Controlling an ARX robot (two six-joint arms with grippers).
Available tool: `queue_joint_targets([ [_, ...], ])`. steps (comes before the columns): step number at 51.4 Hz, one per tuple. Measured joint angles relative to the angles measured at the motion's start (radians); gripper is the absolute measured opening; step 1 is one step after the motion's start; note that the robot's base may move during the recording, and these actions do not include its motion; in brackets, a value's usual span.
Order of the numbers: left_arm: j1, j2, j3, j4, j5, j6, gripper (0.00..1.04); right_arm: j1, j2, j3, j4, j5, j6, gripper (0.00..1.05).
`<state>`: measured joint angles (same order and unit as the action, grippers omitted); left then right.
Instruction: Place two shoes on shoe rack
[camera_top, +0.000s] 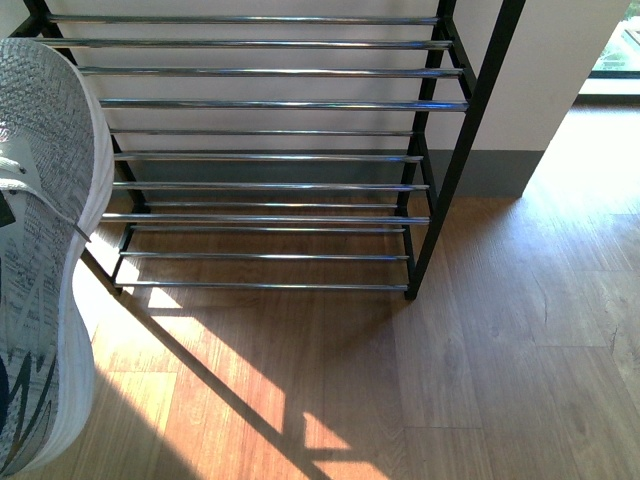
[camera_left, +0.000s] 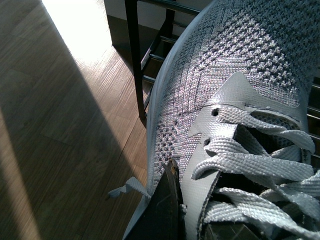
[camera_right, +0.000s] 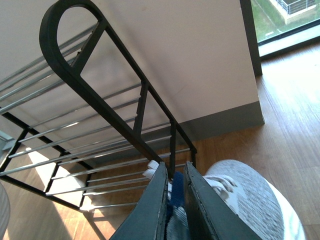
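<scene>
One grey knit shoe (camera_top: 45, 260) with a thick white sole hangs at the far left of the front view, level with the shoe rack (camera_top: 270, 186). My left gripper (camera_left: 192, 210) is shut on this shoe (camera_left: 235, 75) at the eyelet edge beside the laces, with one dark finger (camera_left: 165, 210) outside the upper. My right gripper (camera_right: 175, 170) is shut on the navy collar of the other shoe (camera_right: 252, 200), whose toe points away from the rack's arched end (camera_right: 70, 70). Neither arm shows in the front view.
The rack stands against a white wall (camera_top: 540, 70) with a grey skirting, its chrome rods (camera_top: 260, 104) bare. Wooden floor (camera_top: 480, 360) spreads in front and to the right. A window (camera_top: 620, 45) is at the far right.
</scene>
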<state>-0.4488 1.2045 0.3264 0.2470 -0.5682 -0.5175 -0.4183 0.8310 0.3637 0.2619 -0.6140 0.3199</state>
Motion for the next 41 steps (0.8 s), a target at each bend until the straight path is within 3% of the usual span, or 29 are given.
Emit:
queue_joint_targets([
  [41,-0.002,0.000,0.000,0.000,0.003,0.000,0.02,-0.002,0.000,0.000,0.000,0.000,0.000,0.10],
])
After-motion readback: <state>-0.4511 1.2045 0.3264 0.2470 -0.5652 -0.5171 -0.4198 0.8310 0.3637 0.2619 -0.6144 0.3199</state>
